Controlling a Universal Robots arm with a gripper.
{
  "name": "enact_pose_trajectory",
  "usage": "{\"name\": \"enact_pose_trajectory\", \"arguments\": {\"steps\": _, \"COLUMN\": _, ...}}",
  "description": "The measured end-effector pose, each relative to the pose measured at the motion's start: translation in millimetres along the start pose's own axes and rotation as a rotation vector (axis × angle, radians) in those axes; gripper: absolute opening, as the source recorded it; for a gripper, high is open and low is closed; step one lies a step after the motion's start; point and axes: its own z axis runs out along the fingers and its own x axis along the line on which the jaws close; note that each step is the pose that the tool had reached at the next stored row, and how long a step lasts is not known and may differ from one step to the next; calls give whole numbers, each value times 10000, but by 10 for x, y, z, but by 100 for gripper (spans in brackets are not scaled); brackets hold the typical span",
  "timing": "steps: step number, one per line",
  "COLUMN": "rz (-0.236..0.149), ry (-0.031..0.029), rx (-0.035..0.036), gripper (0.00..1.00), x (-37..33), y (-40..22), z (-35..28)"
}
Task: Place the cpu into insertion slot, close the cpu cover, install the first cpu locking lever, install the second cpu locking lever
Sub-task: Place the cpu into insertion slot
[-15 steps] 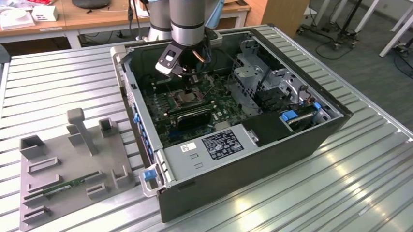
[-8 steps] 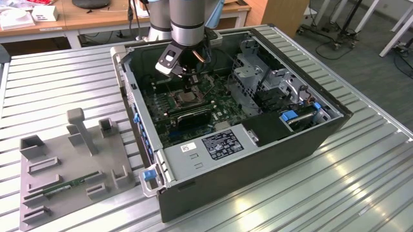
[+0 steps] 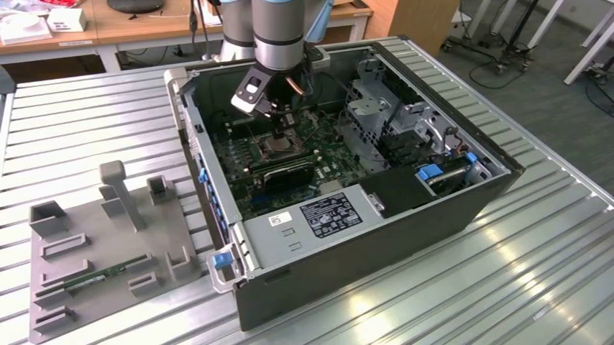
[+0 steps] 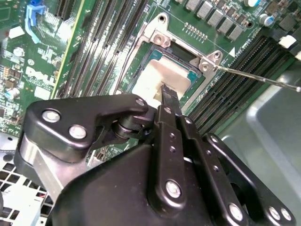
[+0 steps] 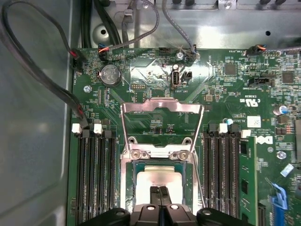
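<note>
My gripper point(image 3: 280, 134) reaches down into the open computer case, right over the insertion slot point(image 3: 279, 149). The cpu point(image 5: 160, 175), a pale square chip, lies inside the slot's silvery rim point(image 5: 126, 181). In both wrist views my black fingertips point(image 4: 165, 92) are pressed together with their tips at the chip's face point(image 4: 153, 77); whether they touch it I cannot tell. The cpu cover point(image 5: 162, 104), a thin metal frame, is swung open and back from the slot on its hinges. A thin wire locking lever point(image 4: 258, 78) sticks out sideways from the slot's corner.
Rows of black memory slots point(image 5: 96, 179) flank the socket on both sides. Cables point(image 5: 47, 80) run along the case wall. A metal drive cage point(image 3: 384, 108) stands at the exterior view's right. Outside the case point(image 3: 384, 237), a grey fixture point(image 3: 106, 244) holds a memory stick point(image 3: 96, 277).
</note>
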Motion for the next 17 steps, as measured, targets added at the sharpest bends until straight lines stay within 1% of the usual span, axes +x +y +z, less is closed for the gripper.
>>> {"name": "enact_pose_trajectory", "arguments": {"steps": 3, "rz": 7, "ry": -1, "rx": -1, "gripper": 11, "x": -1, "y": -3, "z": 53}}
{"name": "enact_pose_trajectory", "arguments": {"steps": 4, "rz": 8, "ry": 0, "rx": -1, "gripper": 11, "x": -2, "y": -4, "z": 61}}
{"name": "enact_pose_trajectory", "arguments": {"steps": 6, "rz": 8, "ry": -4, "rx": 1, "gripper": 11, "x": -2, "y": -4, "z": 62}}
{"name": "enact_pose_trajectory", "arguments": {"steps": 9, "rz": 9, "ry": 5, "rx": -2, "gripper": 11, "x": -2, "y": -5, "z": 83}}
{"name": "enact_pose_trajectory", "arguments": {"steps": 14, "rz": 9, "ry": 4, "rx": 3, "gripper": 11, "x": -2, "y": -6, "z": 85}}
{"name": "enact_pose_trajectory", "arguments": {"steps": 15, "rz": 10, "ry": 9, "rx": 67, "gripper": 11, "x": -2, "y": -4, "z": 88}}
{"name": "enact_pose_trajectory", "arguments": {"steps": 16, "rz": 14, "ry": 9, "rx": 200, "gripper": 11, "x": -2, "y": -3, "z": 90}}
{"name": "enact_pose_trajectory", "arguments": {"steps": 17, "rz": 16, "ry": 6, "rx": 253, "gripper": 11, "x": -2, "y": -3, "z": 89}}
